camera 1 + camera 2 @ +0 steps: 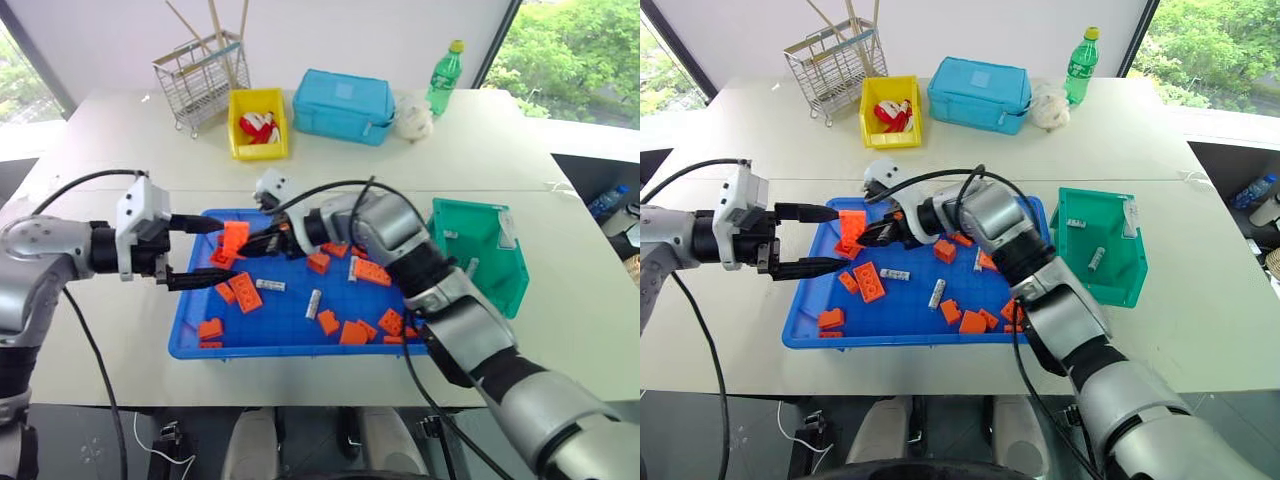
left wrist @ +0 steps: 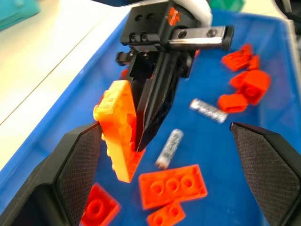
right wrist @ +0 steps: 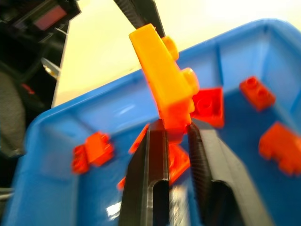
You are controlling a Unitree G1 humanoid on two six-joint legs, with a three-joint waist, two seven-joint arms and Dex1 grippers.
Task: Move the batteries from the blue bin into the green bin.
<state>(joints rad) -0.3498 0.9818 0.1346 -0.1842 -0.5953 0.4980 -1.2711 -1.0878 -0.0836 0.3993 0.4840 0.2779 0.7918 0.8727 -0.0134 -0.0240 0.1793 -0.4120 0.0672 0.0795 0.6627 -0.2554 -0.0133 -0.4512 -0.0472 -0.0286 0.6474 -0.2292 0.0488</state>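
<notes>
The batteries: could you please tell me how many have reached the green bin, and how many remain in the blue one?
Done: two batteries lie in the green bin. In hand: the right gripper is shut on an orange brick, not a battery, beside the open left gripper. Left: at least three batteries remain among bricks in the blue bin.

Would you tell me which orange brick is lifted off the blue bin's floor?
The orange brick pinched in the right pincer; the others lie flat in the blue bin.
</notes>
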